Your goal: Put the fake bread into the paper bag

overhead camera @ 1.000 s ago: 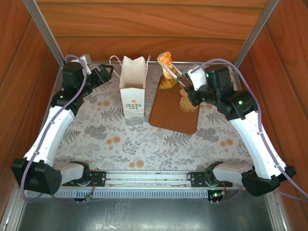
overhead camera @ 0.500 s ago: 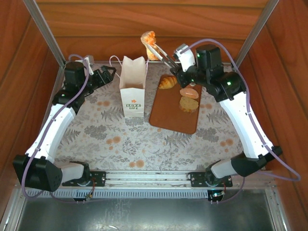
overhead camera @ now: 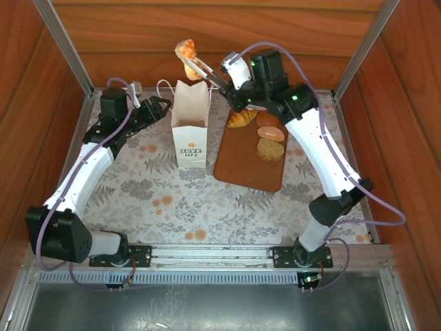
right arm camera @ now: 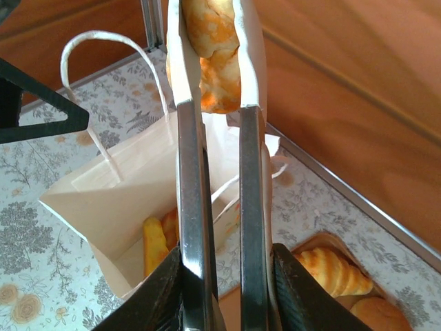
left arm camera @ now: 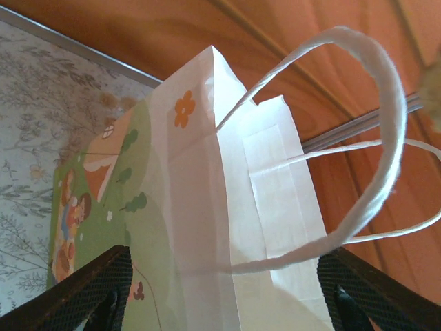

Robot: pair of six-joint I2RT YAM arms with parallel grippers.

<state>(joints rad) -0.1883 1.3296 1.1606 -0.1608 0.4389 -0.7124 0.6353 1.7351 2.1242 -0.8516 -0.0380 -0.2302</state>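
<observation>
On the brown board [overhead camera: 244, 165], centre right, lie two rolls [overhead camera: 270, 149] and a croissant [overhead camera: 240, 119]. Left of it stands the paper bag [overhead camera: 189, 127]. The left gripper [overhead camera: 162, 107] is spread beside its handle, nearer than before. The right gripper [overhead camera: 190, 61], pinching a yellow-orange pastry [overhead camera: 185, 49] with tongs, has swung from over the board to above the bag's mouth, upper centre.

Brown board [overhead camera: 242, 171] on floral mat [overhead camera: 158, 200]; wooden walls [overhead camera: 207, 31] around.
</observation>
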